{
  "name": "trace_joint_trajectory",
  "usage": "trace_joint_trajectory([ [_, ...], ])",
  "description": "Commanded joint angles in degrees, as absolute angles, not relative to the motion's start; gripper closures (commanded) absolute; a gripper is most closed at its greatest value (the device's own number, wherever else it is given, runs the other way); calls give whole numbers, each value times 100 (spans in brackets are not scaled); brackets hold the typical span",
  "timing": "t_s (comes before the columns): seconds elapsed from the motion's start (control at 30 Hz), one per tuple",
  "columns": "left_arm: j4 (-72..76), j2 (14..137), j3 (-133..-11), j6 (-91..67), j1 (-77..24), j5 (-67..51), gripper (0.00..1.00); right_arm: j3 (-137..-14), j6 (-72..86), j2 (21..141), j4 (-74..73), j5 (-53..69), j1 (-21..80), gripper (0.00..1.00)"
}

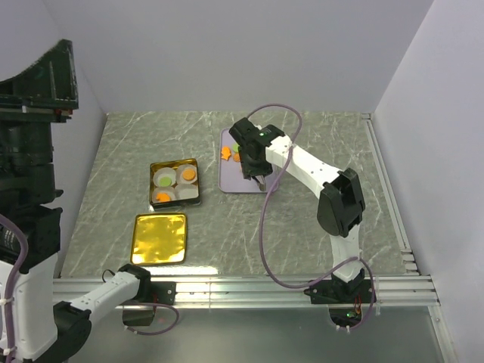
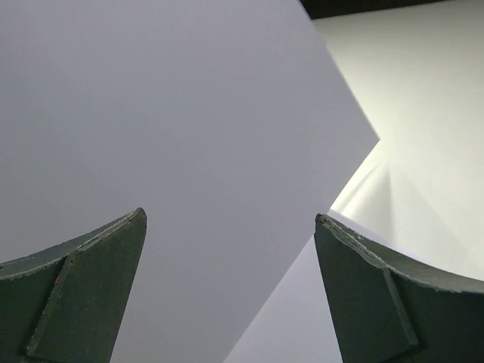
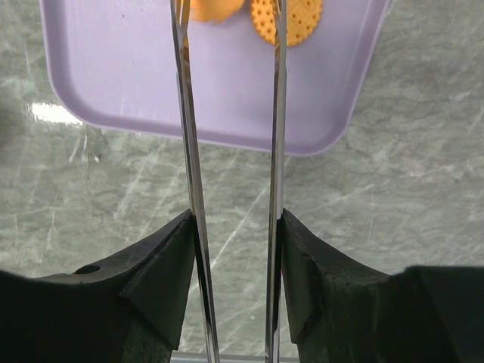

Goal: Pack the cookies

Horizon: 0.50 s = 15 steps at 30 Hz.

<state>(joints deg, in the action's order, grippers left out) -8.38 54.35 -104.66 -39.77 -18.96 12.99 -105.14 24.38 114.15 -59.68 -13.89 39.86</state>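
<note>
Grasping tweezers (image 3: 185,113) whose blades stand parted over the orange cookies (image 3: 299,19) on the purple tray (image 3: 113,76), the right hand (image 3: 234,227) may flick one away if it pinches off-centre.

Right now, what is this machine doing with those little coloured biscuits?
It is packing cookies into a tin. The right gripper clamps thin metal tongs and reaches over the purple tray, where orange cookies lie. The tong tips run out of view, so I cannot tell if they hold one. The gold tin already has cookies in some paper cups; its lid lies nearer the arms. The left gripper is open, off to the side.
</note>
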Motion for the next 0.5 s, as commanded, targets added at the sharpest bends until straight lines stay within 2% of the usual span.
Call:
trace_joint_trajectory([
  [0.0,-220,5633,-10854,-4131,-1916,1371,1,-10933,2470,11487,-6056,-1433,4008,47],
  [0.47,342,6056,-12076,-4052,-1916,1836,1,-10934,2707,11391,-6284,-1397,4368,47],
])
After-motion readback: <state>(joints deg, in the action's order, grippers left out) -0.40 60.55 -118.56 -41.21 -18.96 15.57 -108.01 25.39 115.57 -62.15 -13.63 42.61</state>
